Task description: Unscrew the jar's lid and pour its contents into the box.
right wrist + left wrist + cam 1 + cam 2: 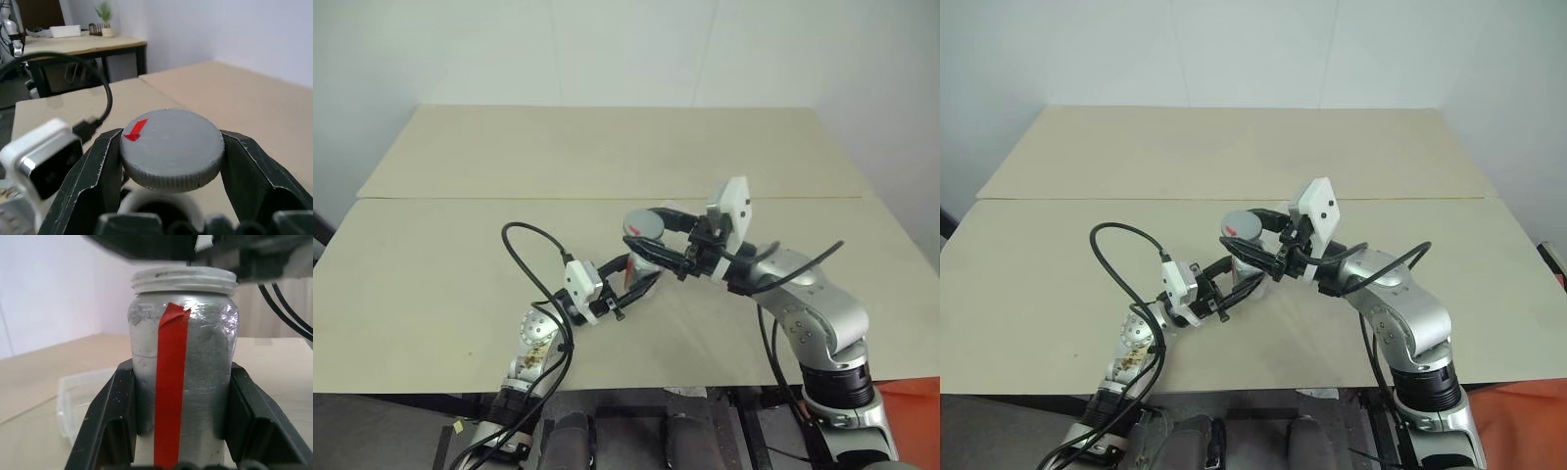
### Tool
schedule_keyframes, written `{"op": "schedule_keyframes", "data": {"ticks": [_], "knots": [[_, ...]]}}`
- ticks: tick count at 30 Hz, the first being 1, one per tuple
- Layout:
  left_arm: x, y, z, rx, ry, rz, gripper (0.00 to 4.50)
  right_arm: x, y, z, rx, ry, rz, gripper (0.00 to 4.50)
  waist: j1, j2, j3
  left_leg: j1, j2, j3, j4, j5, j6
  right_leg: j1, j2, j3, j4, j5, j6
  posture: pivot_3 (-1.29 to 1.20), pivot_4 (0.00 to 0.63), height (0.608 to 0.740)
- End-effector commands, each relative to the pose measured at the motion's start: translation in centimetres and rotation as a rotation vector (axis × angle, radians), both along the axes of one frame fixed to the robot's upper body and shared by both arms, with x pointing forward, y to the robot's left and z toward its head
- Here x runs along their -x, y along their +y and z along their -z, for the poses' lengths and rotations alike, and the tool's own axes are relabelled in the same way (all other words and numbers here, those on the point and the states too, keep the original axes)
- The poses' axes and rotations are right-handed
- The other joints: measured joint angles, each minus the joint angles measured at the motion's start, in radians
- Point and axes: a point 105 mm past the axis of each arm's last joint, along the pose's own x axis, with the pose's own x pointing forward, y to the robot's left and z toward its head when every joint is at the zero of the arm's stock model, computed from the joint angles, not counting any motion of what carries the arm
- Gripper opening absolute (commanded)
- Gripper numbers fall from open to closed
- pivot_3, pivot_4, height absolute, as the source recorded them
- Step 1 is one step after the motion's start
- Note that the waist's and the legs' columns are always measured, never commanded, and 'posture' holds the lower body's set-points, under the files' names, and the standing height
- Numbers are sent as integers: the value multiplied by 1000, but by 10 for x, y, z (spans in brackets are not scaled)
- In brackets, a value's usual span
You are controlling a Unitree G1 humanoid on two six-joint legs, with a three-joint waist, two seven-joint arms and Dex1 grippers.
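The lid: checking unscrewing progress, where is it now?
The lid is off the jar, held just above its threaded mouth by the right hand, at table centre.

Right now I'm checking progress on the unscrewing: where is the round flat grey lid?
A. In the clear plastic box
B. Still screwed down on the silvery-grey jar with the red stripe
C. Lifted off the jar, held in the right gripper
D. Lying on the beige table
C: the right gripper clamps the lid clear of the jar, whose white threaded rim is bare in the left gripper.

Jar (pixel 183 396): glossy silvery coat, scuffed; lid (pixel 171 147) matt grey, ribbed edge; box (pixel 85 396) seemingly clear plastic.
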Motion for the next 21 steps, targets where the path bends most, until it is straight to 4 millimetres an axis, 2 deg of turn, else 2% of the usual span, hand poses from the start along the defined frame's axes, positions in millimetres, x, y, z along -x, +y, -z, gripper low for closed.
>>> {"op": "schedule_keyframes", "data": {"ticks": [1, 4, 7, 10, 15, 18, 21], "knots": [[2, -2, -10, 17, -38, 16, 1932, 10, 0, -11, -4, -103, -17, 2880, -1, 0, 0, 0, 0, 0, 0, 0, 0, 0, 0, 0, 0, 0, 0, 0, 150, 740], [1, -2, -12, 27, -38, 14, 1932, 9, -1, -11, -12, -110, -4, 2880, -2, 0, 0, 0, 0, 0, 0, 0, 0, 0, 0, 0, 1, 0, 0, 0, 150, 740], [1, 0, -12, 27, -36, 7, 1932, 2, -11, -18, -33, -129, 59, 2880, -1, 0, 0, 0, 0, 0, 0, 0, 0, 0, 0, 0, 1, 0, 0, 0, 150, 740], [0, 3, -12, 25, -37, -7, 1932, -6, -32, -14, -10, -109, 154, 2880, 0, 0, 0, 0, 0, 0, 0, 0, 0, 0, 0, 0, 0, 0, 0, 0, 150, 740], [-5, 12, -17, 30, -49, -54, 1932, -13, -72, 26, 132, 15, 361, 2880, 11, 0, 0, 0, 0, 0, 0, 0, 0, 0, -1, 0, -1, 0, 0, 0, 150, 740], [-12, 20, -25, 37, -65, -99, 1932, -14, -101, 64, 234, 160, 505, 2880, 11, 0, 0, 0, 0, 0, 0, 0, 0, 0, -1, 0, 0, 0, 0, 0, 150, 740], [-19, 24, -31, 49, -78, -138, 1932, -8, -120, 96, 312, 266, 590, 2880, 12, 0, 0, 0, 0, 0, 0, 0, 0, 1, 0, 0, 0, 0, 0, 0, 150, 740]]}}
